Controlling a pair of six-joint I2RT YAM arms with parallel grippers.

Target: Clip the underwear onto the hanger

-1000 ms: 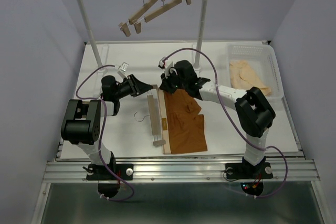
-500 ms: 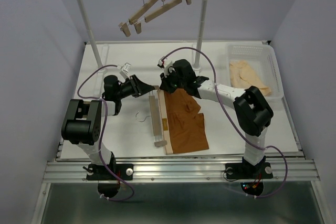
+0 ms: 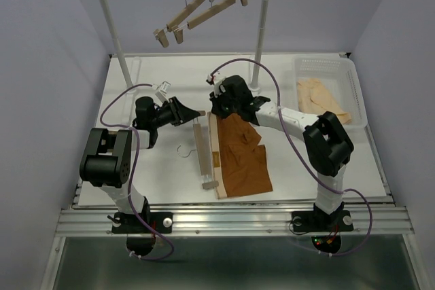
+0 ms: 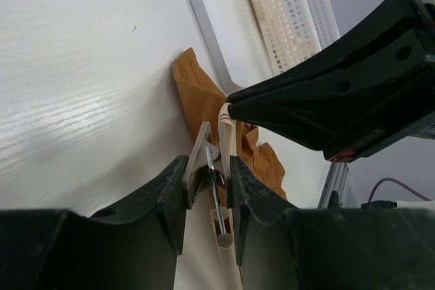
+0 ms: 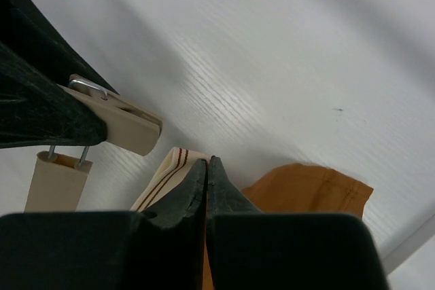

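rust-brown underwear (image 3: 241, 157) lying flat on the desk (image 3: 163, 73), tan waistband (image 5: 166, 171) right alongside the hanger (image 3: 202, 151), my left end effector (image 4: 207, 178) squeezing the hanger's far clip (image 4: 202, 146), my right end effector (image 5: 206, 164) pinched closed on the waistband corner just beside it

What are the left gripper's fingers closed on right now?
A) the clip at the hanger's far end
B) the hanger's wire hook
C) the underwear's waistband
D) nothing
A: the left wrist view shows the left gripper pinching the clip at the end of the hanger.
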